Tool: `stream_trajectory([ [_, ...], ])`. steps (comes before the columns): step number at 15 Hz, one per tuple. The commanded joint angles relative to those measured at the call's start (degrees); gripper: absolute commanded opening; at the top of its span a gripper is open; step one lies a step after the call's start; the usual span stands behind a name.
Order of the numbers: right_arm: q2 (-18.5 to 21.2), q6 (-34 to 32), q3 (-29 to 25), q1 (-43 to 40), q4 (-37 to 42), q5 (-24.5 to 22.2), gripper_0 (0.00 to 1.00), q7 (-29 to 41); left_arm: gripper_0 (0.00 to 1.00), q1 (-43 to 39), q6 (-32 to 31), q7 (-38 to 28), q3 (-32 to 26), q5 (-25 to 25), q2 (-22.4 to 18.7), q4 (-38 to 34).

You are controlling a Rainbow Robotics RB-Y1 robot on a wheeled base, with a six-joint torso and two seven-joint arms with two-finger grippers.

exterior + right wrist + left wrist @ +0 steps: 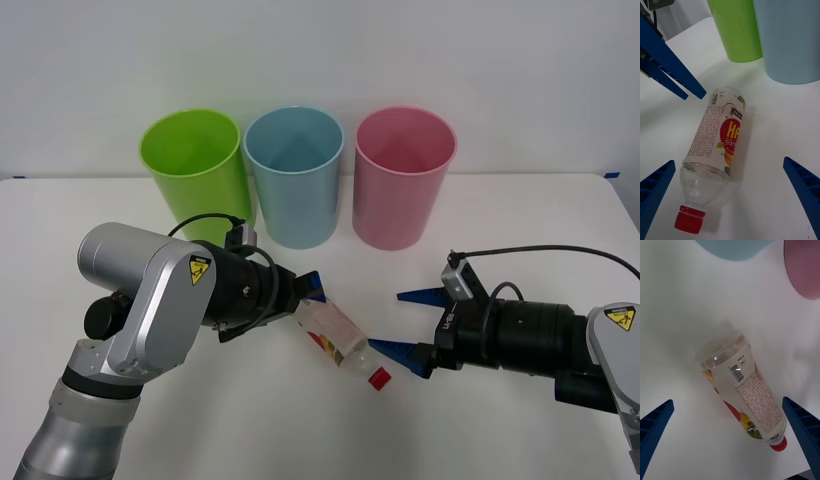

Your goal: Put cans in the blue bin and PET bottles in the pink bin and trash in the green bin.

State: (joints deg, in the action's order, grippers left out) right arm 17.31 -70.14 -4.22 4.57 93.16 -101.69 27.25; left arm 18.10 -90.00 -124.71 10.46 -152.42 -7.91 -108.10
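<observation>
A clear PET bottle with a red cap lies on its side on the white table, cap toward the robot. My left gripper is open at the bottle's base end; the bottle lies between its spread fingers. My right gripper is open just right of the cap end, with the bottle lying ahead between its fingers. The green bin, blue bin and pink bin stand upright in a row behind.
The left arm's blue fingers show in the right wrist view beside the bottle's base. The green bin and blue bin stand close behind the bottle. White table stretches right of the bins.
</observation>
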Motion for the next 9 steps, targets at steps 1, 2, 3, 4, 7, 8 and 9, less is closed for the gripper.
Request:
stream_trajectory([
  [1, 0.00, 0.00, 0.00, 0.00, 0.00, 0.00, 1.00, 0.00, 1.00, 0.00, 0.00, 0.00, 0.00, 0.90, -0.35, 0.00],
  [2, 0.00, 0.00, 0.00, 0.00, 0.00, 0.00, 1.00, 0.00, 1.00, 0.09, 0.00, 0.08, -0.09, 1.87, -0.88, -0.09],
  [3, 0.00, 0.00, 0.00, 0.00, 0.00, 0.00, 1.00, 0.00, 1.00, 0.09, 0.00, 0.08, -0.09, 2.48, -1.32, -0.18],
  [4, 0.00, 0.00, 0.00, 0.00, 0.00, 0.00, 1.00, 0.00, 1.00, 0.09, 0.00, 0.17, -0.26, 3.18, -1.85, -0.36],
  [7, 0.00, 0.00, 0.00, 0.00, 0.00, 0.00, 1.00, 0.00, 1.00, 0.00, 0.00, 1.84, -1.05, 5.65, -3.34, -0.88],
  [8, 0.00, 0.00, 0.00, 0.00, 0.00, 0.00, 1.00, 0.00, 1.00, 0.00, 0.00, 2.63, -1.32, 6.88, -4.22, -0.97],
  [9, 0.00, 0.00, 0.00, 0.00, 0.00, 0.00, 1.00, 0.00, 1.00, 0.00, 0.00, 3.42, -1.49, 8.02, -5.10, -1.06],
])
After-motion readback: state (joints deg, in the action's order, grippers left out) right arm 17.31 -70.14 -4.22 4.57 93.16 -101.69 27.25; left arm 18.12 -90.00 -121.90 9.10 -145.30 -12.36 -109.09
